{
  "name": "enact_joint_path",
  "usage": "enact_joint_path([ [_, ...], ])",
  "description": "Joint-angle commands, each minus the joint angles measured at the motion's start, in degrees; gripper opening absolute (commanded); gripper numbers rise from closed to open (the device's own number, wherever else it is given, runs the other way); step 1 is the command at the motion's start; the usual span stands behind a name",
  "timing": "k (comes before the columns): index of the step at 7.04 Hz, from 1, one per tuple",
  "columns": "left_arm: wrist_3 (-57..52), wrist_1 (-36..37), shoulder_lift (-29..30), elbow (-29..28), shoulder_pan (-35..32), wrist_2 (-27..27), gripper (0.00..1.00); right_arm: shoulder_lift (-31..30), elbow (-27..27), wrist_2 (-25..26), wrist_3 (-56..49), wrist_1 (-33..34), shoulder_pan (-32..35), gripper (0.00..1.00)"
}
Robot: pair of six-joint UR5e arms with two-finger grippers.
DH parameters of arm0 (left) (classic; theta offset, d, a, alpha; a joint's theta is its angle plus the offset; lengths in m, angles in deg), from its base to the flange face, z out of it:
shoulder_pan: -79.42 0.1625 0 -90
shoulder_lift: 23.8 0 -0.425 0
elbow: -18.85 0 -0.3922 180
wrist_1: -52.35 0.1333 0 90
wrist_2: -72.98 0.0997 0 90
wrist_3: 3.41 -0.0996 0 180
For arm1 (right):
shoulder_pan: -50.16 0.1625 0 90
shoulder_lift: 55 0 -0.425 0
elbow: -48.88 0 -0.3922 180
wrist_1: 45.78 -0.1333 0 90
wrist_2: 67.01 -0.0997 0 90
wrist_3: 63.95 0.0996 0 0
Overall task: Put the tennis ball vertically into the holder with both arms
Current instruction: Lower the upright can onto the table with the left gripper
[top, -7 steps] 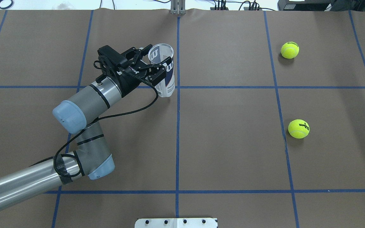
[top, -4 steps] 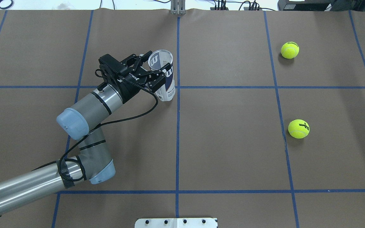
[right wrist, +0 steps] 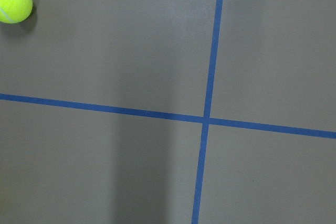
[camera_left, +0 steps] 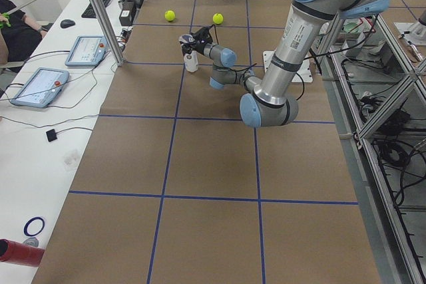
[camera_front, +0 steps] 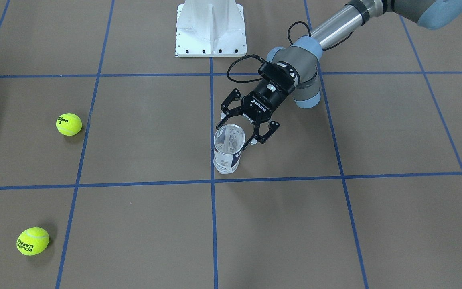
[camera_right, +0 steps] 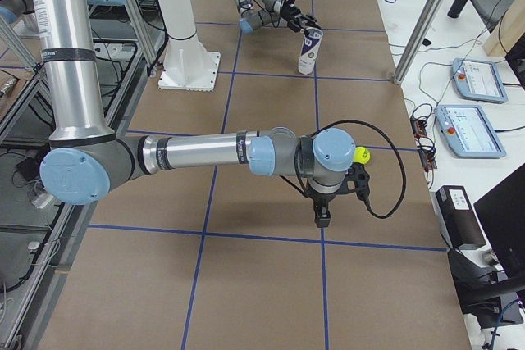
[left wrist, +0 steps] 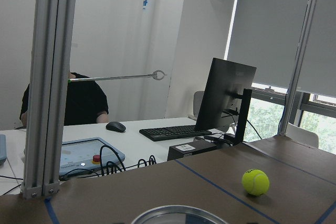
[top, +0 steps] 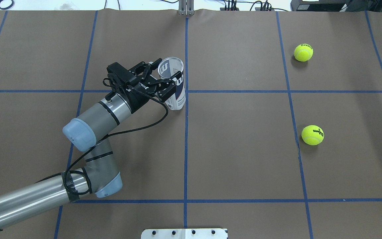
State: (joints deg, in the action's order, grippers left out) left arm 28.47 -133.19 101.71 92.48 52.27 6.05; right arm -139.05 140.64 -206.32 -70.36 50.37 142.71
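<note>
Holder (top: 178,93): clear tube with a white and navy label, upright on the desk (top: 244,149), mouth up, just beside the centre blue line on the robot's left. We see no ball inside it. Left arm (top: 93,116): reaches in from the side, high on the tube. The left jaws are spread wide, one finger on either side of the holder's upper part, and both pads grip the plastic. Balls: two, yellow-green, a far ball (top: 303,52) and a near ball (top: 312,134). Both lie loose on the desk's right side, well apart from the holder. Right arm (camera_right: 205,153): shown only from the desk's end, wrist pointing down over the desk with a ball close by. The right jaws are open. Stage, as we judge it: holder already clamped, no ball yet picked up. Hazards, as we judge them:

- A tall, light, empty tube taken near its rim may tip or skid if one finger lets go before the other.
- Thin plastic may squash oval under a hard squeeze and refuse a ball.
- A finger overhanging the mouth would block entry.
- A ball released off-centre would strike the rim, bounce away, and roll off across the smooth paper.
</note>
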Motion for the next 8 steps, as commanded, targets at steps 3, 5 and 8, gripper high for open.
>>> enact_joint_path([
  [3,-1.4,0.0,0.1,0.0,0.1,0.0,0.98,0.0,-0.2,0.0,0.0,0.0,0.0,1.0],
  [5,-1.4,0.1,0.0,0.1,0.1,0.0,0.99,0.0,-0.2,0.0,0.0,0.0,0.0,0.99],
  [8,-1.5,0.4,0.6,3.5,-0.3,-0.7,0.99,0.0,-0.2,0.0,0.0,0.0,0.0,1.0],
])
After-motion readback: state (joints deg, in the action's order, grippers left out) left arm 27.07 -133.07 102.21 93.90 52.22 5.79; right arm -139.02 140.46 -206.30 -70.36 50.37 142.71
